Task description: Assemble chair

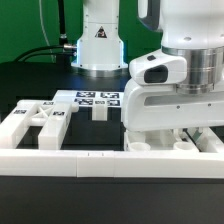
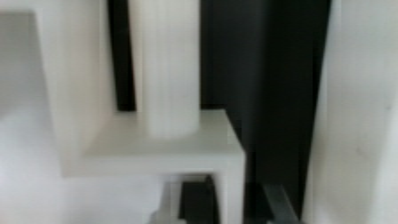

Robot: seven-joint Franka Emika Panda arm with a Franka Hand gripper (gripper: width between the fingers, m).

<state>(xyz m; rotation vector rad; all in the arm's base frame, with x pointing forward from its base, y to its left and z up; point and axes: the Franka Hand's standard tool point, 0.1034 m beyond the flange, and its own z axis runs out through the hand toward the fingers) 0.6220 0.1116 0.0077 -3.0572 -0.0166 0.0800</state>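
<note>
Black table [image 1: 30, 195], chair pieces [image 1: 40, 122] laid out behind a white rail [image 1: 60, 160].
The gripper [image 1: 172, 135] is clenched shut; a round white post [image 2: 169, 70] is shown close up by the wrist view alone.

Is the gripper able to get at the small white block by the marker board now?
Probably yes: the block stands apart with nothing above it, though the shut gripper must open first.

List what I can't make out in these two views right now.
- Exterior view: the gripper sits among white chair parts; whether it holds one is hidden.
- Exterior view: parts at the right edge are cut off.
- Wrist view: the white piece is blurred, too close to identify.
- Exterior view: marker board tags too small to read.
</note>
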